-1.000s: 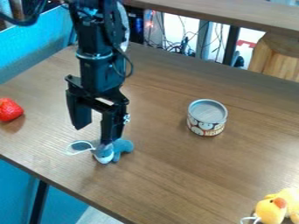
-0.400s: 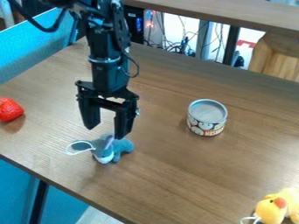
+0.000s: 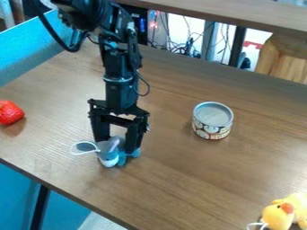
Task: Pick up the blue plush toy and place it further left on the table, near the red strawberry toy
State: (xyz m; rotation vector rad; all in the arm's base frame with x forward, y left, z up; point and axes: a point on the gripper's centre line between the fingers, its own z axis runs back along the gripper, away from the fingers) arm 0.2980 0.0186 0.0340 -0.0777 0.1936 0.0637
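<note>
The black gripper (image 3: 116, 147) hangs low over the left part of the table, its fingers apart. Directly at it lies a small blue-grey plush toy (image 3: 108, 159) with a large round ear that sticks out to the left. One finger stands behind the toy's head and the other comes down over its body on the right, hiding part of it. Whether the fingers press on the toy cannot be told.
A can (image 3: 212, 120) with a grey lid stands right of the gripper. A red strawberry (image 3: 10, 112) lies at the left edge, a yellow plush duck (image 3: 279, 216) at the bottom right corner. The wooden table's (image 3: 198, 179) near edge runs below the plush toy.
The gripper has moved to the right, and since the last earlier frame also down around the blue-grey toy. The toy's head and ear have shifted very slightly right.
</note>
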